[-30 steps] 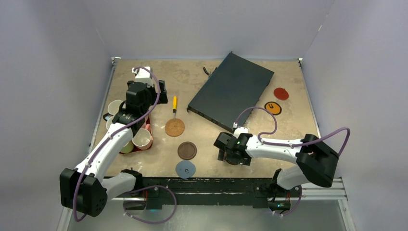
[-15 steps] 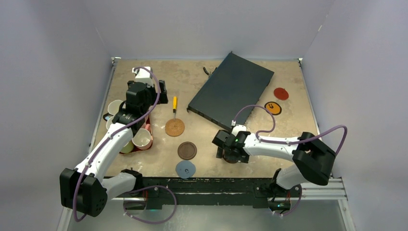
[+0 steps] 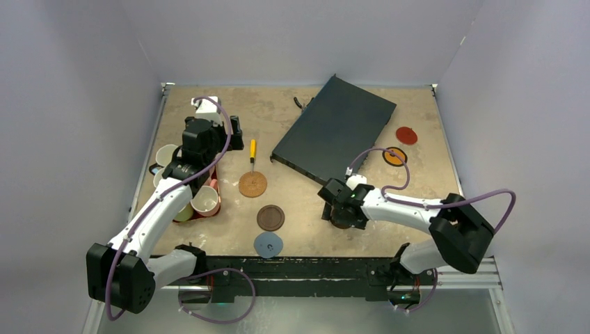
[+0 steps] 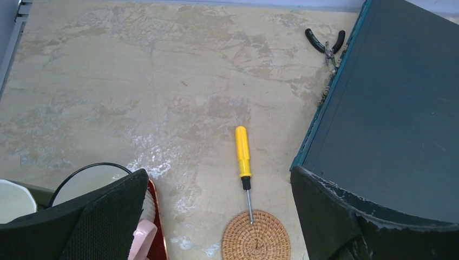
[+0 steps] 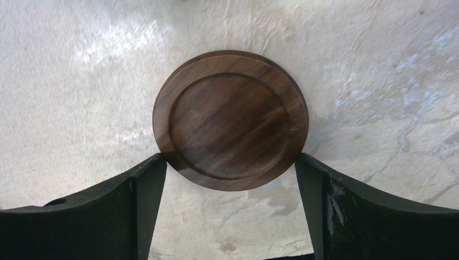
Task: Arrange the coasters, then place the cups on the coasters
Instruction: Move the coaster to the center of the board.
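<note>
The right arm has swung a bit to the right and further in since a second ago. The right pincer [image 5: 230, 160] now sits low over a wooden coaster [image 5: 230, 119] lying flat on the surface [image 5: 81, 65]. There's a finger on either side with the tips right at the rim, and I honestly can't tell if it's pinching yet. That spot's near the front, right of centre, just off the corner of the dark case [image 3: 334, 131].

Going left there's a brown coaster [image 3: 270, 217], then a blue-grey coaster [image 3: 268, 244] nearer the edge. The cork coaster [image 3: 252, 184] is further back, with the screwdriver [image 4: 243, 151] tip on it. The orange coaster [image 3: 394, 156] and red coaster [image 3: 406, 135] are off right, beside the case. The left pincer [image 4: 219, 179] hangs spread wide above the cups [image 3: 206, 200], which are bunched on a red tray [image 4: 156, 227].
</note>
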Controlling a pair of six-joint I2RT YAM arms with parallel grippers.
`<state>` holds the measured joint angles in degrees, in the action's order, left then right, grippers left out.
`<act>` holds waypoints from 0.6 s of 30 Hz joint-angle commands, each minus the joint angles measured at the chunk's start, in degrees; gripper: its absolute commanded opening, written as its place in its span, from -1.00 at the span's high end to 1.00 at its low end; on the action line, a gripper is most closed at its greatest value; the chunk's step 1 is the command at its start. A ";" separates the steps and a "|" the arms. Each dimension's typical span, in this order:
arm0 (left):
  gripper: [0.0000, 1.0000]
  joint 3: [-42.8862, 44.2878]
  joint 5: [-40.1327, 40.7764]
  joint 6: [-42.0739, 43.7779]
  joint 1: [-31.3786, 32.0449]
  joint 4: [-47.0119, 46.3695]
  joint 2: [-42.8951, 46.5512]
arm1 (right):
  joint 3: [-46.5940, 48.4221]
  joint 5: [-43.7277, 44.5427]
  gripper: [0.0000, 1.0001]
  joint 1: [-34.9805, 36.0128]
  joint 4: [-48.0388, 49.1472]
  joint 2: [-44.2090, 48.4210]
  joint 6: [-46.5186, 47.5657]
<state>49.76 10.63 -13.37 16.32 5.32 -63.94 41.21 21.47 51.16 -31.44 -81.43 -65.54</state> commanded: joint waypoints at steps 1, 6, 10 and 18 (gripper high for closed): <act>-0.99 1.31 -0.80 -1.14 0.60 -1.49 0.78 | -5.61 -1.91 -0.73 -3.39 1.44 -0.37 1.86; -0.99 1.31 -0.92 -1.23 0.79 -1.54 0.75 | -5.27 -2.37 -0.67 -4.87 0.78 0.16 3.64; -0.99 1.30 -1.14 -1.40 0.82 -1.54 1.01 | -3.67 -1.74 -0.65 -5.06 -0.56 -1.61 4.96; -0.99 1.23 -1.13 -1.50 1.00 -1.50 1.11 | -0.98 -0.46 -0.72 -6.18 -3.39 -3.73 6.93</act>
<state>49.76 10.24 -14.11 16.95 5.30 -63.94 41.43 19.27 46.17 -31.73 -81.32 -60.88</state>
